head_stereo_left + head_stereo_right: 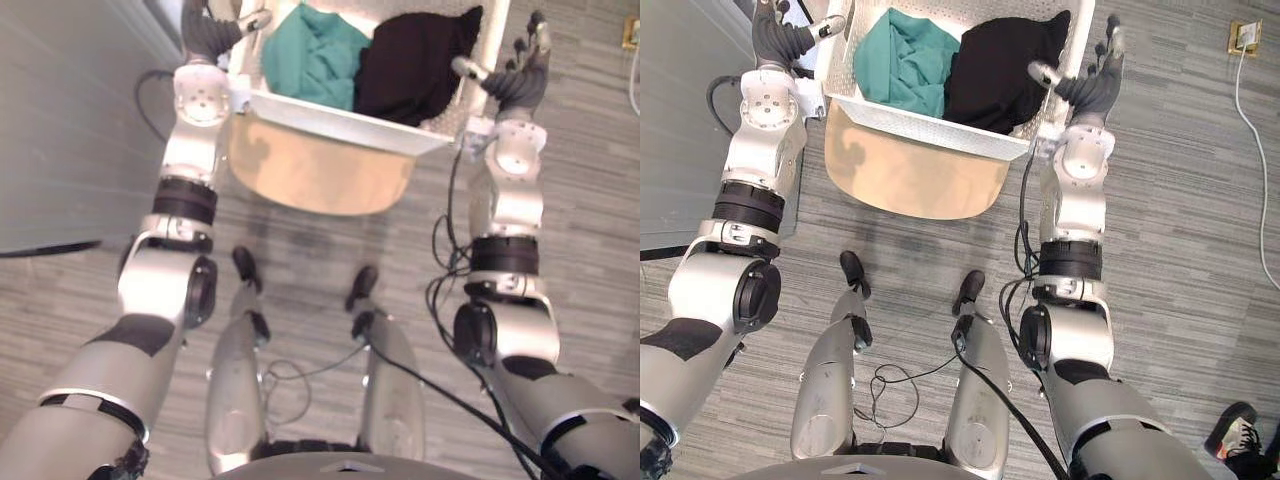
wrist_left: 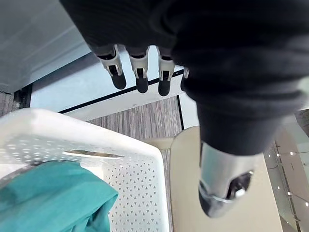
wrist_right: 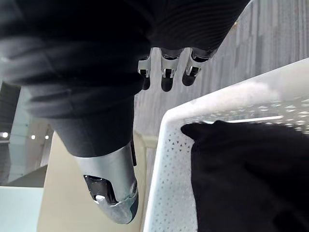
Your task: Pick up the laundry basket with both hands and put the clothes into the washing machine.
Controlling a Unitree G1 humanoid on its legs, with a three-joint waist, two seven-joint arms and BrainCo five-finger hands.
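Note:
A white perforated laundry basket (image 1: 340, 118) rests on a beige chair (image 1: 320, 175) in front of me. Inside it, a teal garment (image 1: 315, 55) lies on the left and a black garment (image 1: 415, 65) on the right. My left hand (image 1: 210, 30) is raised at the basket's left end, fingers (image 2: 140, 77) straight and thumb (image 2: 222, 188) spread, open beside the basket corner (image 2: 120, 150). My right hand (image 1: 520, 75) is up at the right end, open as well, with fingers (image 3: 166, 72) straight just outside the rim (image 3: 178, 125). Neither hand grips the basket.
A large grey panel (image 1: 60, 120) rises on the left. The floor is grey striped planks. At the far right a floor socket (image 1: 1245, 38) has a white cable running from it. A person's shoe (image 1: 1240, 430) stands at the lower right.

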